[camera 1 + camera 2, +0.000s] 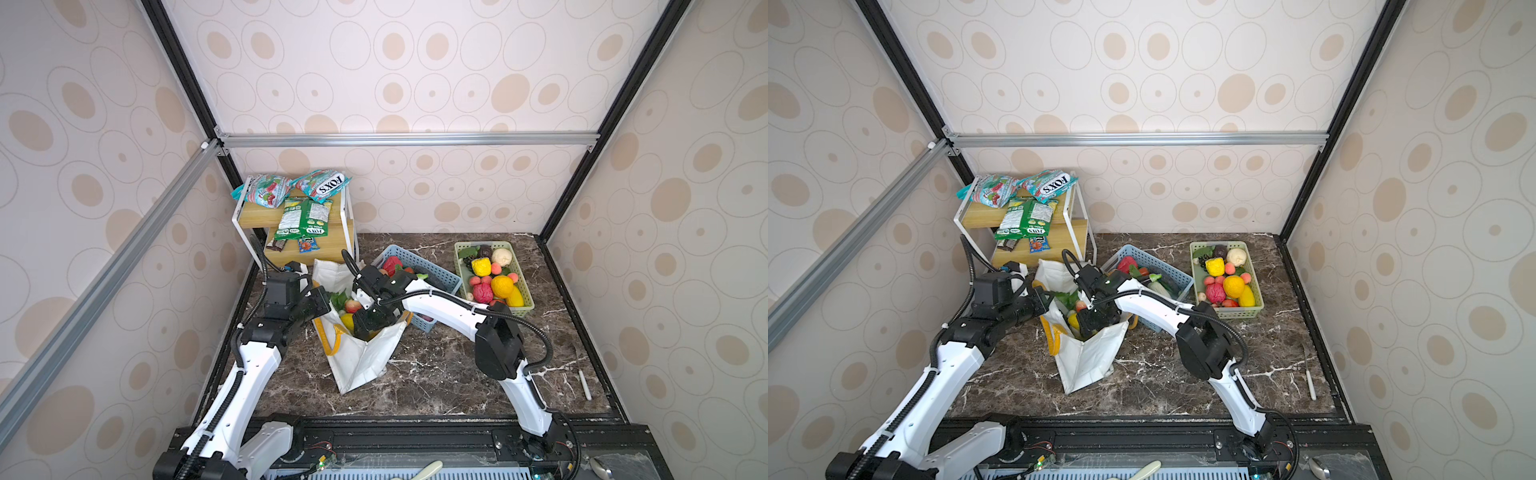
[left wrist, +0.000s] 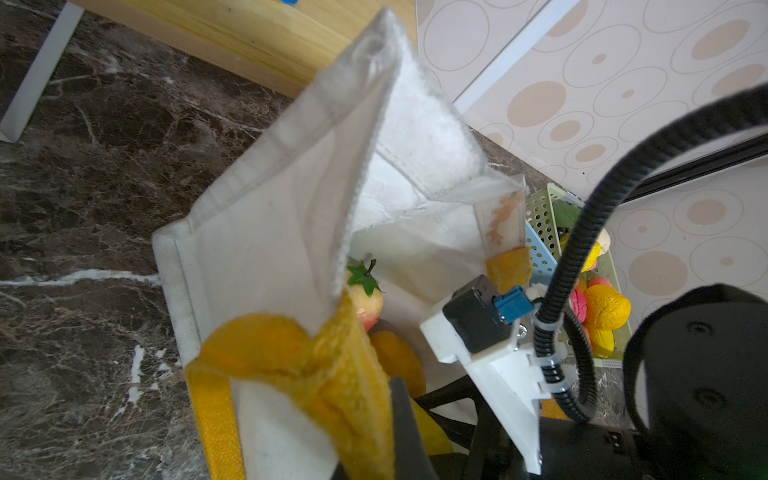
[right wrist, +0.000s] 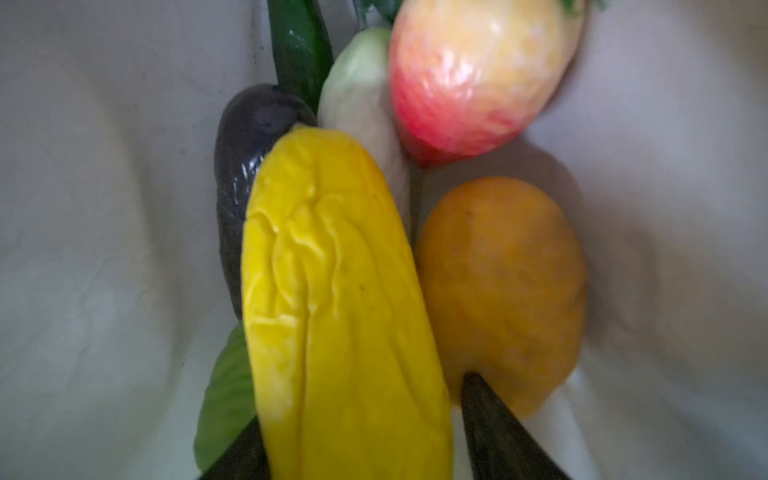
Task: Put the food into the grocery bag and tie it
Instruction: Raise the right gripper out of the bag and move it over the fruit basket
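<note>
Dark marble tabletop (image 1: 436,374) — white fabric grocery bag (image 1: 361,361), open.
My left gripper (image 1: 328,305) pinched its yellow-orange handle (image 2: 291,353), holding the mouth wide; right gripper (image 3: 361,401), jaws spread, straddled a ridged yellow plastic toy fruit (image 3: 332,270) inside.

The grocery bag (image 1: 361,365) is white with yellow-orange handles (image 1: 333,345), its food (image 3: 340,291) yellow, orange, red-pink and dark purple.

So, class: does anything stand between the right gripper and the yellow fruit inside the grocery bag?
Nothing visible: the right gripper straddles the yellow fruit inside the grocery bag, one finger on each side.
</note>
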